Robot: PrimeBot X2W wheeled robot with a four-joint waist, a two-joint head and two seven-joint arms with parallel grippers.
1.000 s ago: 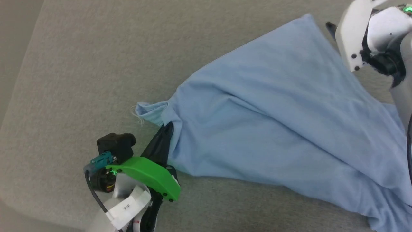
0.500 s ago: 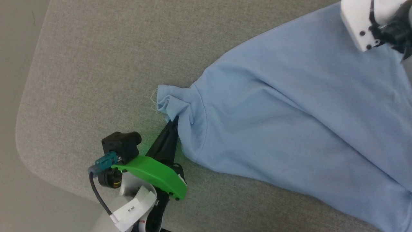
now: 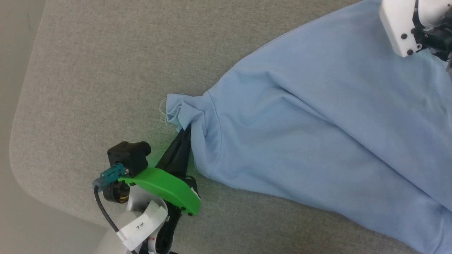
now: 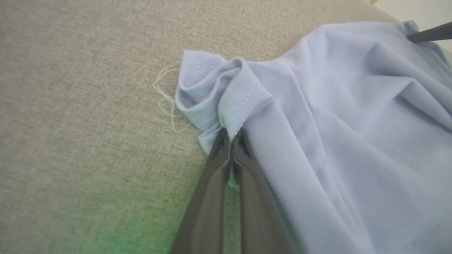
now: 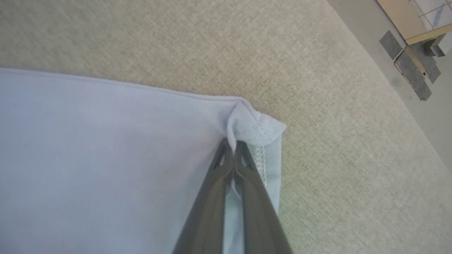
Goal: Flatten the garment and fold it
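The garment (image 3: pixel 317 116), light blue knit, lies spread over the grey padded surface from the middle to the right edge of the head view. My left gripper (image 3: pixel 184 131) is shut on its bunched near-left corner (image 4: pixel 226 95), where stitched hem folds stick up past the fingertips. My right gripper (image 5: pixel 233 146) is shut on another hemmed corner (image 5: pixel 257 128) at the far right; in the head view its white wrist housing (image 3: pixel 406 24) sits over that part of the cloth. The collar and placket are out of sight.
The grey fabric-covered surface (image 3: pixel 106 70) has a rounded corner at the lower left, with bare floor (image 3: pixel 14 211) beyond. A loose white thread (image 4: pixel 166 102) trails from the left corner. Past the surface's far edge, a tiled floor and a metal bracket (image 5: pixel 409 67) appear.
My right gripper has closed on the far corner of the garment. The head camera shifted, so the whole scene moved in the picture. The left gripper keeps its hold.
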